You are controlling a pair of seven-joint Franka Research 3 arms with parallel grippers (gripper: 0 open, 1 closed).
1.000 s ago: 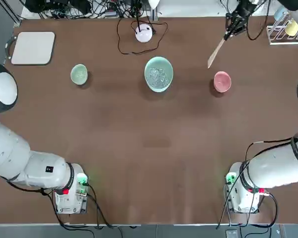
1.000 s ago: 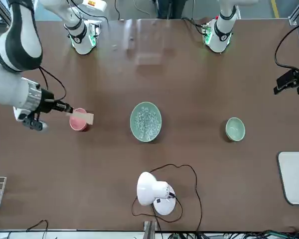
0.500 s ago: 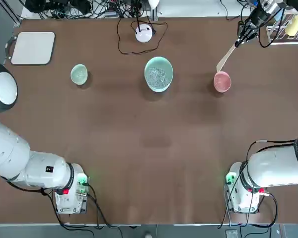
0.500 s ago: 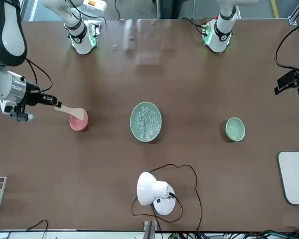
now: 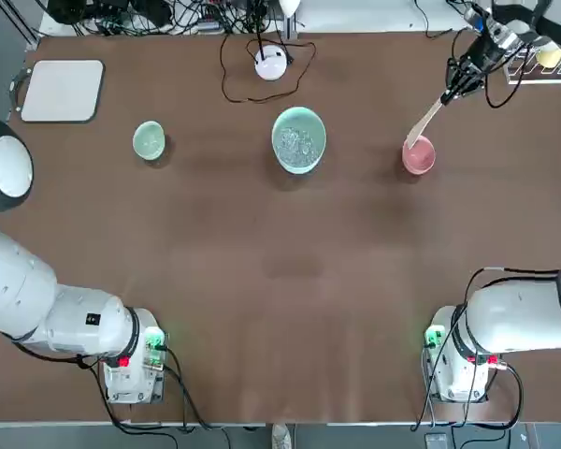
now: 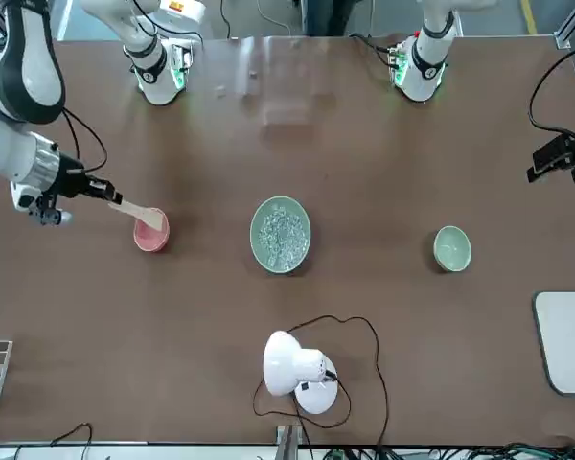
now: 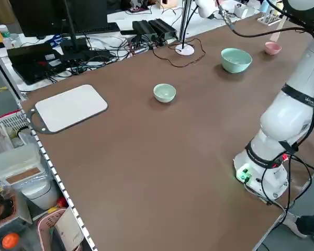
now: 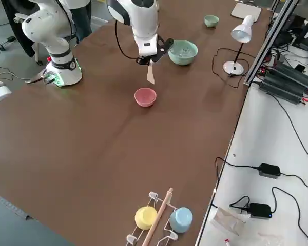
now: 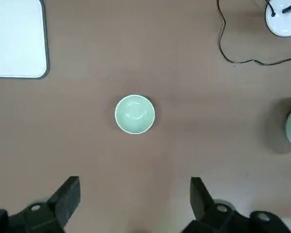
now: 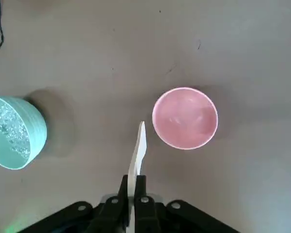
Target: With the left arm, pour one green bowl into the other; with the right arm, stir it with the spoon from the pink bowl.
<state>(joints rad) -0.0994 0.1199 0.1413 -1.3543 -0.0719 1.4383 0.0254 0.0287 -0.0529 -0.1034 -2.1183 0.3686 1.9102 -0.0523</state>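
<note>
My right gripper (image 5: 460,78) is shut on the handle of the light-tan wooden spoon (image 5: 426,120). The spoon (image 8: 150,73) hangs blade down in the air, beside and above the pink bowl (image 5: 418,155), not touching it. The right wrist view shows the gripper (image 10: 134,193), the spoon (image 10: 138,148) and the pink bowl (image 10: 185,117) with nothing in it. The large mint-green bowl (image 5: 299,139) with clear bits stands mid-table. The small sage-green bowl (image 5: 149,140) sits to its left. High above the small bowl (image 9: 135,114), my left gripper (image 9: 134,183) hangs open; it also shows in the front view (image 6: 559,158).
A white desk lamp (image 5: 271,62) with a looping black cable stands behind the large bowl. A white pad (image 5: 64,90) lies at the back left corner. A wire rack with a yellow and a blue cup (image 8: 161,218) stands at the back right corner.
My right gripper carried the spoon rightward and then toward the robot, lowering its blade from behind the pink bowl to just beside it. The left arm and the bowls have not moved.
</note>
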